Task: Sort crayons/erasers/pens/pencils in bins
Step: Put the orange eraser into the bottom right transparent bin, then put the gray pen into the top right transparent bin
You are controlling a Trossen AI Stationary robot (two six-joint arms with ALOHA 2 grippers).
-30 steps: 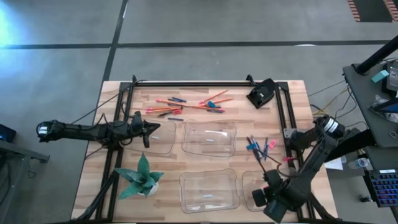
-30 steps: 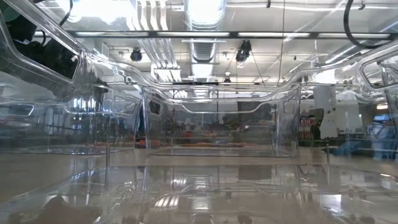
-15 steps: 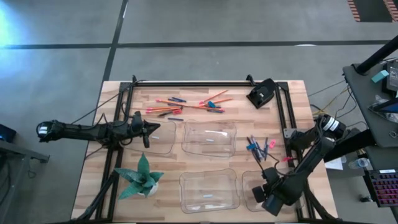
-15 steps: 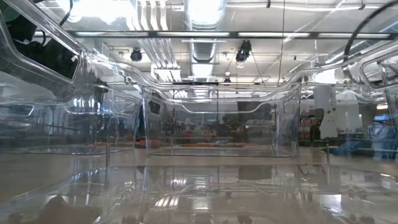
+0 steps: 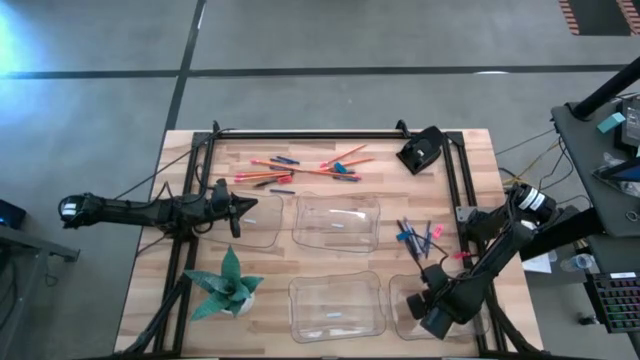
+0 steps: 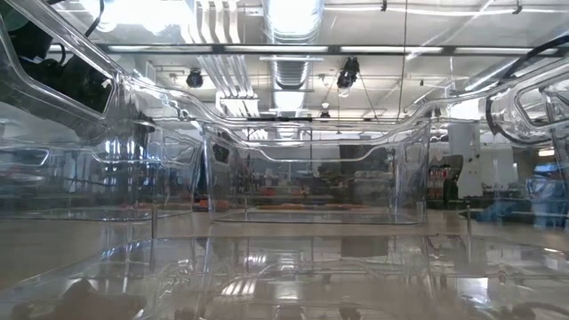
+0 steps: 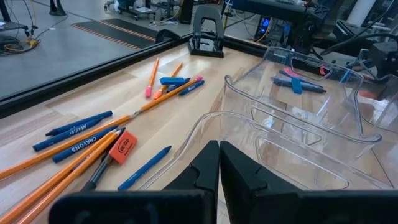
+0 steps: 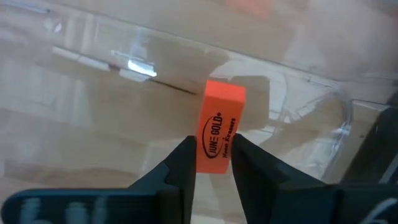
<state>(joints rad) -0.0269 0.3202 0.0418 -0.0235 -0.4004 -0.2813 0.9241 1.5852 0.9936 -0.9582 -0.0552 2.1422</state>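
An orange eraser [image 8: 219,130] stands upright between the fingers of my right gripper [image 8: 214,158], which points down over the near-right bin [image 5: 408,292]. In the high view the eraser is hidden under that gripper [image 5: 428,308]. My left gripper [image 7: 219,160] is shut on nothing above the far-left bin [image 5: 262,228]. Orange pencils [image 5: 305,170], blue crayons [image 7: 73,126] and a red eraser [image 7: 122,144] lie loose on the far part of the table. Pens [image 5: 412,238] and a pink eraser [image 5: 437,232] lie right of the far-middle bin [image 5: 337,222]. My right gripper pinches the orange eraser by its two long side faces, at the lower end [image 8: 211,163], between its two fingers. The fingers come from above, pointing down, and lie along the eraser. The eraser sticks out past the fingertips, lifted clear above the bin's clear floor.
A green folded-paper plant [image 5: 228,285] stands at the near left. A black holder [image 5: 422,150] sits at the far right corner. The near-middle bin [image 5: 337,305] lies beside the near-right one. A black frame rail [image 5: 300,133] runs along the table's far edge.
My right gripper has come down toward the near-right bin and a little toward the table's far edge, carrying the orange eraser.
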